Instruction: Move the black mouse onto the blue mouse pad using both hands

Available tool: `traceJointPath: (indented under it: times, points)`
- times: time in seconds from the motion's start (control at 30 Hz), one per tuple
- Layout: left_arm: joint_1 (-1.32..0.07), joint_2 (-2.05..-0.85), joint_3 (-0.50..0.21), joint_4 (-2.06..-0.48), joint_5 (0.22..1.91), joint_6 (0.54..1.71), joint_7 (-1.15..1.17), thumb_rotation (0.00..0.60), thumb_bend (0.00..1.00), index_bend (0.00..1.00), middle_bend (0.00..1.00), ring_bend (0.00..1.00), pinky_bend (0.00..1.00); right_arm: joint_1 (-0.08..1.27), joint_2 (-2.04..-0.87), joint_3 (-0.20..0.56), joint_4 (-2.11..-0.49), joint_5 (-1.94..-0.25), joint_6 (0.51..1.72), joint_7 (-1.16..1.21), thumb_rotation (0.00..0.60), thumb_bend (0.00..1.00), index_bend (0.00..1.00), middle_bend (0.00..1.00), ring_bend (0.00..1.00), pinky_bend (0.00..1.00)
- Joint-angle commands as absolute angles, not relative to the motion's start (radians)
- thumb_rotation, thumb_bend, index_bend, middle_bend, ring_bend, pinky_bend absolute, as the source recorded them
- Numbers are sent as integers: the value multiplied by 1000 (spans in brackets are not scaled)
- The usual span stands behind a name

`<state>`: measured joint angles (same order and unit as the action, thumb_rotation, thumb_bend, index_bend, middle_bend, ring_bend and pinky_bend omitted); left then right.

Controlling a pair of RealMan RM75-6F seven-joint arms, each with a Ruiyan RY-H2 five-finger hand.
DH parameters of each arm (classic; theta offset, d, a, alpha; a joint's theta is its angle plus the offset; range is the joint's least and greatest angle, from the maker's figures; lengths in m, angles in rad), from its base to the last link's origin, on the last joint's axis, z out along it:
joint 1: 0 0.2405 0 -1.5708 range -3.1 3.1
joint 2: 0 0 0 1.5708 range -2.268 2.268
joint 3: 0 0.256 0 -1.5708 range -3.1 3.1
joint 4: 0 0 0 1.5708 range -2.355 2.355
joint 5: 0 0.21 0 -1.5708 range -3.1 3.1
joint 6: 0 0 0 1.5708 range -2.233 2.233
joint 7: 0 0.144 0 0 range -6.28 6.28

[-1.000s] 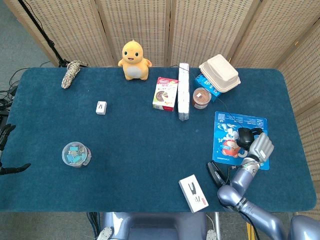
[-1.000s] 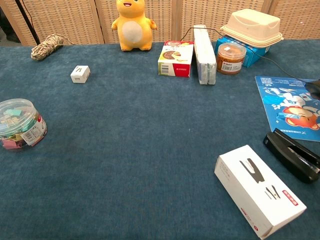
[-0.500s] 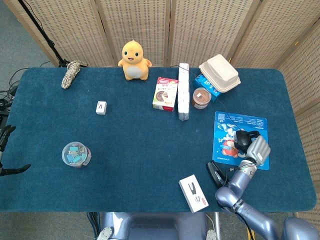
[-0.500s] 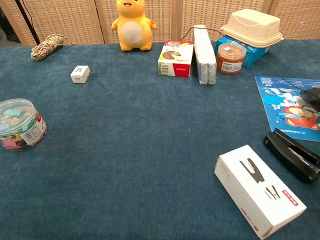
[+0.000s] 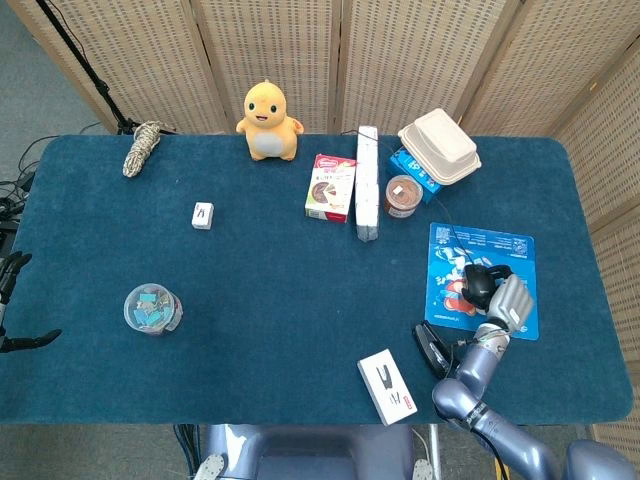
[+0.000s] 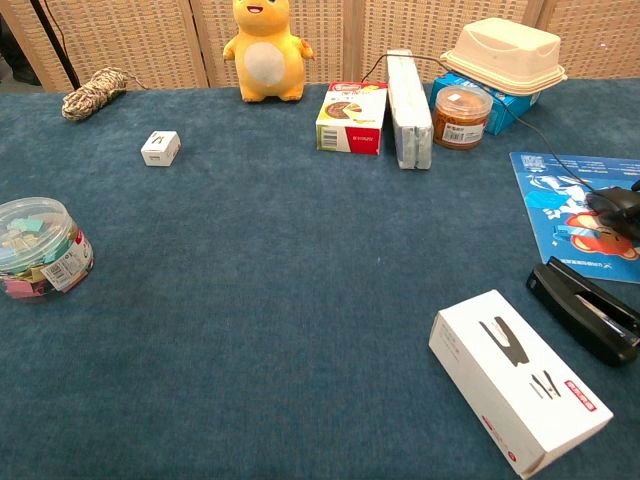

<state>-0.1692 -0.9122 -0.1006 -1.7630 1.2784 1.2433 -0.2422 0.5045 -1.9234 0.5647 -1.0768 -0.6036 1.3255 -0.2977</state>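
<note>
Broad blue-carpeted counter (image 5: 300, 300), cluttered along the far edge and sparse near the front. At its right end, blue mouse pad (image 5: 482, 278) lying flat, printed with a cartoon figure, long axis running from the far edge toward the robot. On the pad, black mouse (image 5: 481, 286), already resting on the blue surface near the middle, cable trailing away toward the boxes at the back; seen at the right border of the chest view too (image 6: 616, 205). Right hand (image 5: 507, 304) just beside the mouse on its right and slightly nearer the robot, touching it or nearly so. Fingers (image 5: 513, 296) apart, draped toward the mouse's right flank, seemingly not clamped on it, though hard to tell from above. Left hand (image 5: 12, 300) barely showing at the far left border, well apart from everything; open.

Deciding relation: mouse to the left of and just beyond the right fingers, lengthwise along the pad. Judged nearly done.
</note>
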Motion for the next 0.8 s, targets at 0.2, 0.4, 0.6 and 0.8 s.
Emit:
traceJointPath:
  times: [0.2, 0.4, 0.6, 0.8]
  points:
    - [-166, -910, -101, -1760, 1280, 1248, -251, 600, 0, 0, 0, 0, 0, 486, -1914, 532, -1094, -631, 1311, -315, 600, 358, 247, 290, 290, 414]
    - [-165, -908, -100, -1761, 1286, 1249, -253, 600, 0, 0, 0, 0, 0, 471, -1896, 516, -1144, -637, 1322, -355, 600, 285, 69, 145, 170, 350]
    - [-163, -909, -98, -1762, 1290, 1254, -251, 600, 0, 0, 0, 0, 0, 453, -1871, 510, -1222, -669, 1362, -361, 600, 283, 14, 100, 126, 308]
    - [-162, -910, -96, -1766, 1294, 1259, -239, 600, 0, 0, 0, 0, 0, 418, -1793, 490, -1455, -720, 1444, -413, 600, 229, 0, 46, 66, 252]
